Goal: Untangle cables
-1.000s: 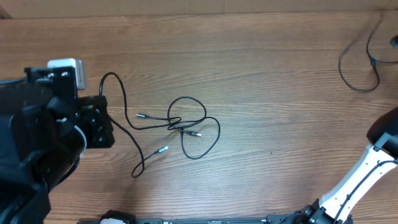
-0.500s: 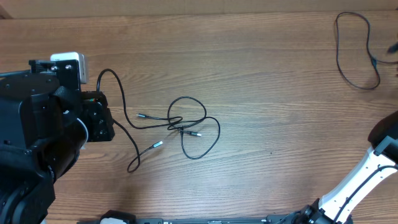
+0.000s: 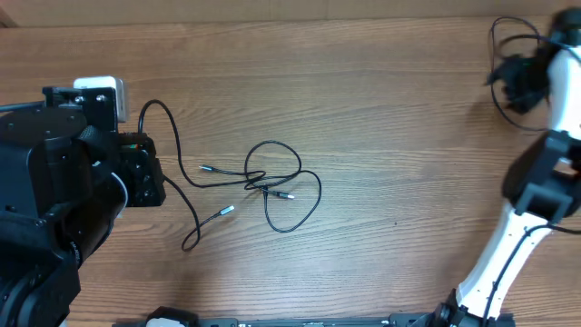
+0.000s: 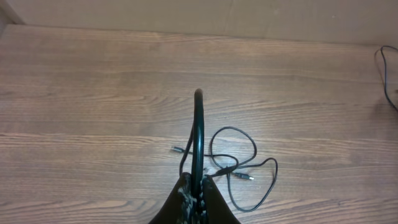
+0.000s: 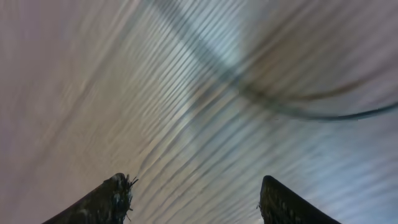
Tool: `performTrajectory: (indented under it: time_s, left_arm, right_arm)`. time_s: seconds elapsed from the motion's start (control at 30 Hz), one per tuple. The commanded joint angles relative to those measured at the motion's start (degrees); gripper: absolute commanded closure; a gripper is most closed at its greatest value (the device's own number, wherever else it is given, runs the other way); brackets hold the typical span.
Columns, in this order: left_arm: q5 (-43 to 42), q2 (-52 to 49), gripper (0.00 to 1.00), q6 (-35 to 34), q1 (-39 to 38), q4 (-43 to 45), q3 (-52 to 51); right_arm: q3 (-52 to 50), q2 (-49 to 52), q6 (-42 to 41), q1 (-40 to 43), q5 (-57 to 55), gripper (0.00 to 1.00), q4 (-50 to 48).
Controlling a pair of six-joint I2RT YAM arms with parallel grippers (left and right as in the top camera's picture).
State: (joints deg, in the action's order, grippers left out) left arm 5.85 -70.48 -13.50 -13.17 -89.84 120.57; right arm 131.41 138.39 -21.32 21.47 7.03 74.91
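Thin black cables (image 3: 272, 182) with silver plug tips lie looped and knotted mid-table; they also show in the left wrist view (image 4: 239, 165). One strand (image 3: 168, 136) arcs from the tangle into my left gripper (image 3: 150, 168), which is shut on it; in the left wrist view the cord (image 4: 198, 134) rises between the closed fingers (image 4: 198, 186). Its free plug end (image 3: 222, 211) trails below. A separate black cable (image 3: 508, 100) lies at the far right. My right gripper (image 3: 517, 77) is open above it; its wrist view is motion-blurred, with a dark cord streak (image 5: 273, 102).
The left arm's black body (image 3: 54, 209) fills the left edge. The right arm's white link (image 3: 508, 254) rises from the bottom right. The wooden table's far edge (image 3: 290, 20) runs along the top.
My right arm swung left into view at the top right, over the separate cable. My left gripper pulled its strand slightly, and the trailing plug end shifted a little left.
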Motion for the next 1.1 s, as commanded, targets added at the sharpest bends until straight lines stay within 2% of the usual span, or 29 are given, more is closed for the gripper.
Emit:
performTrajectory:
  time_s: [0.0,0.03,0.07,0.3,0.37,0.47,0.8,1.07]
  left_arm:
    - [0.7,0.0,0.96,1.3,-0.4,0.0,0.3]
    - [0.7,0.0,0.96,1.6,-0.4,0.0,0.3]
    - [0.7,0.0,0.96,1.8,-0.4,-0.1,0.3]
    - [0.8,0.1,0.96,2.4,-0.4,-0.8,0.3]
    - [0.8,0.1,0.96,2.4,-0.4,-0.8,0.3]
    - [0.8,0.1,0.96,2.8,-0.4,-0.8,0.3]
    - [3.6,0.1,0.96,2.8,-0.4,-3.7,0.3]
    - [3.6,0.1,0.96,2.8,-0.4,-5.6,0.3]
  right_arm:
    - [-7.0,0.2,3.8,-2.6,-4.4,0.42,-4.4]
    - [-8.7,0.2,3.8,-3.1,-4.4,0.62,-5.8]
    - [-10.3,0.2,3.8,-3.3,-4.5,0.95,-7.1]
    - [-21.0,0.2,4.0,-1.7,-6.5,0.96,-18.6]
    - [-22.4,0.2,6.5,-0.4,-6.8,0.96,-21.7]
    - [-22.7,0.2,11.4,2.8,-7.0,0.96,-26.7]
    - [-22.6,0.2,17.5,11.8,-5.4,0.96,-39.0]
    - [-22.6,0.2,21.6,14.3,-4.4,0.96,-49.5]
